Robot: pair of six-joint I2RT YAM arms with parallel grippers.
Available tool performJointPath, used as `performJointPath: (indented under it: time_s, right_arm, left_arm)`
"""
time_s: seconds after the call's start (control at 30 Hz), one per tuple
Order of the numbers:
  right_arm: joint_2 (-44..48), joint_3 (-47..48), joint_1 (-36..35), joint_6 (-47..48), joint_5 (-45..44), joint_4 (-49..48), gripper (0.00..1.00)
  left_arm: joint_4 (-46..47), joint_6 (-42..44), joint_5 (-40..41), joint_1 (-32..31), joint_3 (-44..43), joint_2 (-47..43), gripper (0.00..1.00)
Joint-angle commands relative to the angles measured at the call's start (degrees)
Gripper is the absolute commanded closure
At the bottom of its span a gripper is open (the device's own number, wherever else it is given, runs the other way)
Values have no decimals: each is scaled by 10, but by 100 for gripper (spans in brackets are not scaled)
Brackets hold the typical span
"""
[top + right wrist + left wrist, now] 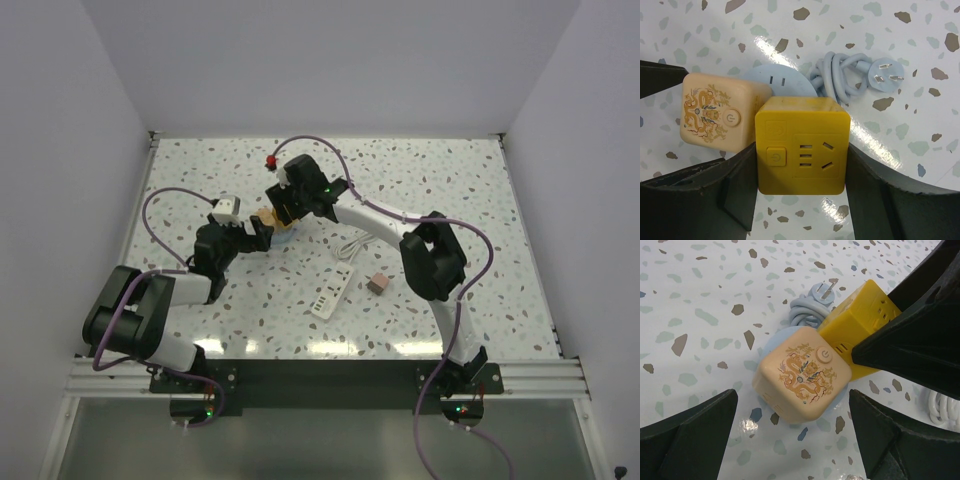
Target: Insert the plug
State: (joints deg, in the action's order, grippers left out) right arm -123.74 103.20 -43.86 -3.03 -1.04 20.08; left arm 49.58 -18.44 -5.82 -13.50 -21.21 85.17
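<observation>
The dusty-pink cube point(378, 284) lies on the table, right of a white power strip point(330, 298); neither gripper is near it. My right gripper point(801, 150) is shut on the yellow cube point(802, 145), its fingers pressing both sides. The peach cube point(715, 112) with a dragon print touches the yellow cube's side. My left gripper point(792, 410) is open, and the peach cube point(800, 372) sits just ahead of its fingertips, not between them. Both grippers meet left of the table's middle point(270, 222).
A pale blue round socket point(777, 80) lies under the cubes, with a coiled pale blue cord and three-prong plug point(885, 75) behind them. A small red part point(270, 160) sits at my right gripper's cable end. White walls enclose the table on three sides.
</observation>
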Motion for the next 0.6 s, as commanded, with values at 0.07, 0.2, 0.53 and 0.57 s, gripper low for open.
performJointPath:
  time_s: [0.07,0.2,0.53,0.57]
  right_arm:
    - [37,-8,2,-10,-21,-15,100]
    - [44,-6,2,-12,-25,-18,100]
    - [52,-7,3,-18,-21,-20,100]
    - [54,-7,2,-19,-20,-22,100]
  left_arm:
    - [10,9,-2,5,-17,2,1]
    - [10,9,-2,5,-18,4,1]
    - [10,9,-2,5,-17,4,1]
    - [10,9,-2,5,-18,3,1]
